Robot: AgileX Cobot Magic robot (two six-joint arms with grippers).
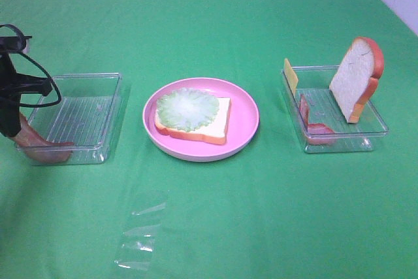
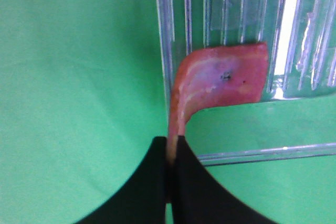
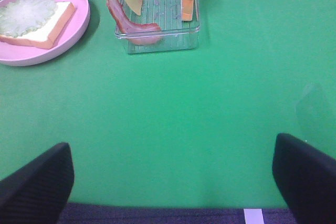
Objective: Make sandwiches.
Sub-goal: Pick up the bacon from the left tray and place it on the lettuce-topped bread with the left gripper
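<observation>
Left gripper: at the far left of the scene, by the near-left corner of the left tray; its two black fingers are pressed together on one end of the left bacon strip, with no gap showing beyond the strip itself.
Left bacon strip: reddish-brown and bent; one end is pinched in the left gripper, and the broad end turns over the near-left corner of the left tray. I cannot tell whether it rests on the tray floor.
Left tray: clear ribbed plastic, left of the pink plate and apart from it.
Pink plate: round, in the middle of the green cloth, between the two trays.
Bread on plate: a white slice with an orange-brown crust, lying flat.
Lettuce leaf: pale green, lying on the bread on plate and covering its left part.
Right tray: clear plastic, right of the plate.
Upright bread slice: stands on edge in the right part of the right tray, tilted, rising above the rim.
Cheese slice: thin and yellow, leaning at the far-left corner of the right tray.
Right bacon strip: curled against the left wall of the right tray, towards its near end.
Right gripper: fingers spread wide, holding nothing, with bare cloth between them; it hangs on the near side of the right tray, well apart from it.
Clear film: a crumpled transparent scrap lying on the cloth, near side, left of centre.
</observation>
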